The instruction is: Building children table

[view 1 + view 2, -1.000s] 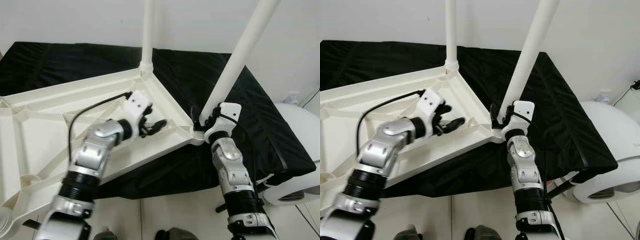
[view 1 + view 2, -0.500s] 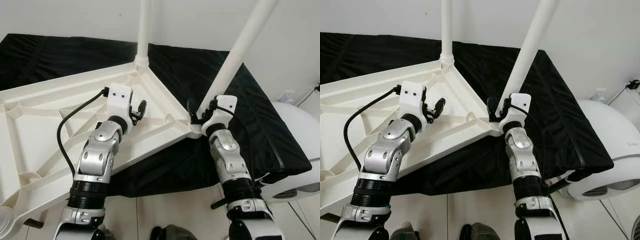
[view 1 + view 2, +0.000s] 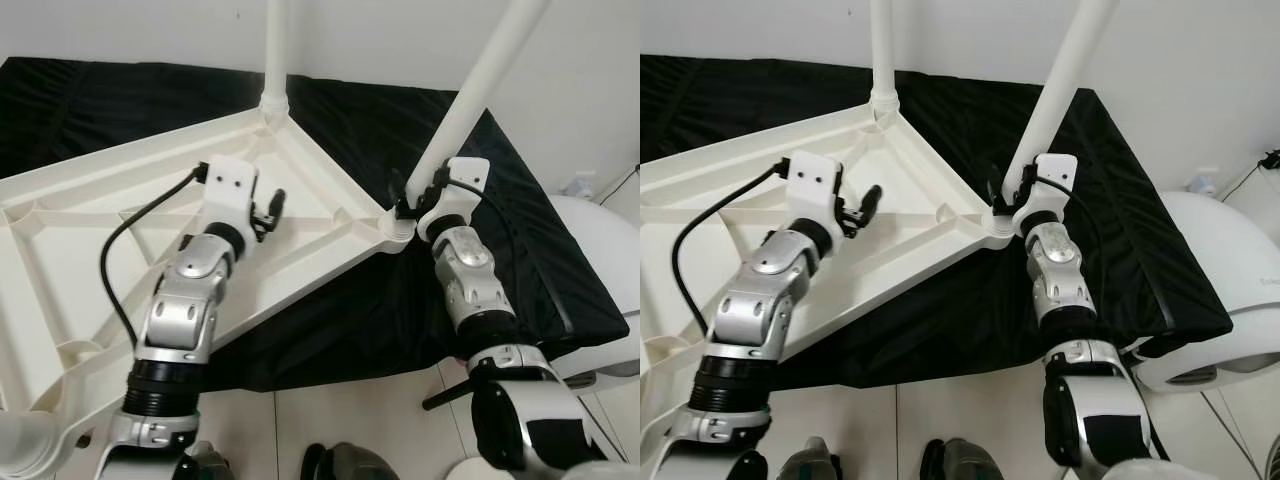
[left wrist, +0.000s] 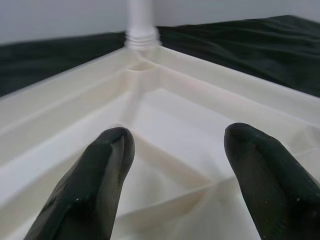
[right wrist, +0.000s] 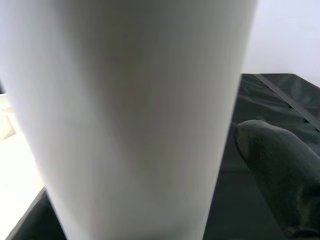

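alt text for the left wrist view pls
The left gripper, its two black fingers spread open, hovers over the ribbed underside of a white plastic tabletop. Beyond, a white leg stands in the corner socket, with black cloth behind.

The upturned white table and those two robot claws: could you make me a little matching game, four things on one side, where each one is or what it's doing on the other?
Things:
1. left gripper
2. right gripper
3. far table leg
4. black cloth

States:
A. spread under the tabletop
B. fingers apart, over the ribbed underside
C. upright in the far corner socket
D. open round the base of the near table leg

Pairs: 1-B, 2-D, 3-C, 4-A
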Motion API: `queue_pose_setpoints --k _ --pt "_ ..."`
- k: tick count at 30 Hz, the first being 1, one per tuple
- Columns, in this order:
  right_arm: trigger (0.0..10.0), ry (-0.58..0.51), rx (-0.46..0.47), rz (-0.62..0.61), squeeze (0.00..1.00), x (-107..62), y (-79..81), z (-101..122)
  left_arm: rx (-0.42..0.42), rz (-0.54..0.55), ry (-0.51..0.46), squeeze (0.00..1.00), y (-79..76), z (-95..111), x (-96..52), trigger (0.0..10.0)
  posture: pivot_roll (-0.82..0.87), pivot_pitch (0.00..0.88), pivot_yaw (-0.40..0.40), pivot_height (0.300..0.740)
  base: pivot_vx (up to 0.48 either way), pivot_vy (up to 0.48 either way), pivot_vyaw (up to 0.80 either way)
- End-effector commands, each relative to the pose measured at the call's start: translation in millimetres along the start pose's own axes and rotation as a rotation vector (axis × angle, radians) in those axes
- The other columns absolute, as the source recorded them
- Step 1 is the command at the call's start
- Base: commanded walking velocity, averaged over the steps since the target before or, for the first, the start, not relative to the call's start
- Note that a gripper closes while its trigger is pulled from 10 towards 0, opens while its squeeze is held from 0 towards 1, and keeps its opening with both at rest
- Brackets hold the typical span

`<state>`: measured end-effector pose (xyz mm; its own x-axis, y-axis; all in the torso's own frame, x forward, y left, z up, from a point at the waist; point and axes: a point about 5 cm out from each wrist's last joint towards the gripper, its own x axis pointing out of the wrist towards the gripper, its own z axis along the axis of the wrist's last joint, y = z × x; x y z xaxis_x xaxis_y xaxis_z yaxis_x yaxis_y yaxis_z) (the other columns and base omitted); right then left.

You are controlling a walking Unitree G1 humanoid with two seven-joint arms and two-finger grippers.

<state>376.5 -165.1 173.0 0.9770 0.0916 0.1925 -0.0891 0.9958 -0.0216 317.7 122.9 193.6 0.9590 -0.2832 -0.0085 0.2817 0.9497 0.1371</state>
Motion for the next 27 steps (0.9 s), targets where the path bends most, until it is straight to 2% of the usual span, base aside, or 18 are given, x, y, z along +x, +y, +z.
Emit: queue_pose_setpoints --k 1,10,12,18,19,22,24,25,27 --pt "10.0 0.021 0.006 -0.054 0.0 -0.8 -14.6 -5 0.061 -0.087 -0.004 0.0 -9.2 1 -7.9 10.0 0.07 0.084 -0.11 0.74 0.0 0.0 0.0" --pt "10.0 0.0 0.016 -0.03 0.0 -6.6 -14.2 -9 0.179 -0.256 0.059 0.0 -24.0 -18 -23.4 10.0 0.07 0.069 -0.103 0.74 0.0 0.0 0.0" --pt "10.0 -0.013 0.012 -0.04 0.0 -15.8 -15.4 -14 0.198 -0.308 0.071 0.0 -28.2 -22 -27.0 10.0 0.07 0.062 -0.098 0.74 0.0 0.0 0.0" --pt "10.0 -0.038 0.003 -0.067 0.0 -31.7 -14.7 -19 0.22 -0.35 0.081 0.0 -30.3 -24 -28.5 10.0 0.06 0.059 -0.089 0.74 0.0 0.0 0.0" --pt "10.0 -0.049 0.003 -0.087 0.0 -39.6 -14.2 -20 0.233 -0.361 0.089 0.0 -30.4 -26 -27.7 10.0 0.06 0.058 -0.083 0.74 0.0 0.0 0.0" --pt "10.0 -0.049 0.003 -0.087 0.0 -39.6 -14.2 -20 0.233 -0.361 0.089 0.0 -30.4 -26 -27.7 10.0 0.06 0.058 -0.083 0.74 0.0 0.0 0.0" --pt "10.0 -0.065 0.006 -0.124 0.0 -57.8 -12.5 -23 0.255 -0.379 0.102 0.0 -30.1 -28 -26.8 10.0 0.05 0.059 -0.074 0.74 0.0 0.0 0.0" --pt "10.0 -0.065 0.006 -0.124 0.0 -57.8 -12.5 -23 0.255 -0.379 0.102 0.0 -30.1 -28 -26.8 10.0 0.05 0.059 -0.074 0.74 0.0 0.0 0.0" --pt "10.0 -0.075 0.02 -0.153 0.0 -73.9 -12.4 -24 0.287 -0.408 0.119 0.0 -27.5 -31 -27.2 10.0 0.04 0.058 -0.069 0.74 0.0 0.0 0.0"
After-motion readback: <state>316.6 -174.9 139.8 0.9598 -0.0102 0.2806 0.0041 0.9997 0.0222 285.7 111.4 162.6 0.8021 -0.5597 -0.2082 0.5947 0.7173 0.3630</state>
